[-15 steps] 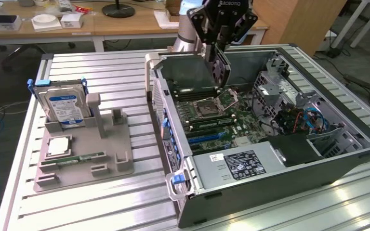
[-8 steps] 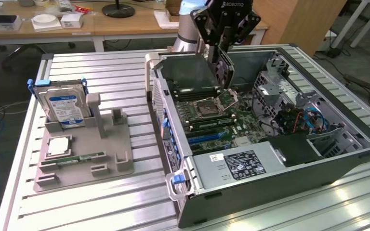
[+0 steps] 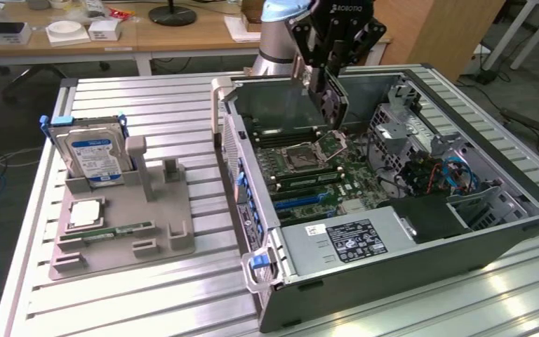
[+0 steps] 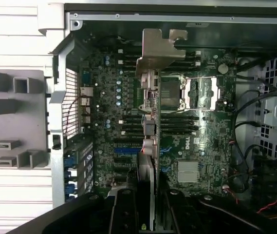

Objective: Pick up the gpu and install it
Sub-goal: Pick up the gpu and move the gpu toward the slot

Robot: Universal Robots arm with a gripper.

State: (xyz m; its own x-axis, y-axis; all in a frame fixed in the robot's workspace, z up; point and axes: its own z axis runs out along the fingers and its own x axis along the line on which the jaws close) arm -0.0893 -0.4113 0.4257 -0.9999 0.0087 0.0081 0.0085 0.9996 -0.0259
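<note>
the gripper (image 3: 331, 64) hangs over the open computer case (image 3: 391, 281), its fingers narrowed onto the gpu (image 3: 334, 102). it holds the card on edge above the case's motherboard (image 3: 330, 179), high over the cpu socket (image 3: 321, 147). in the wrist view the gpu (image 4: 149, 131) runs edge-on from the gripper (image 4: 148, 207) across the motherboard (image 4: 104, 97), with its silvery bracket (image 4: 158, 48) at the end away from the fingers. outside the case, on the exterior view's left, a gray fixture (image 3: 171, 232) carries the hard drive (image 3: 95, 151) and memory stick (image 3: 110, 231).
</note>
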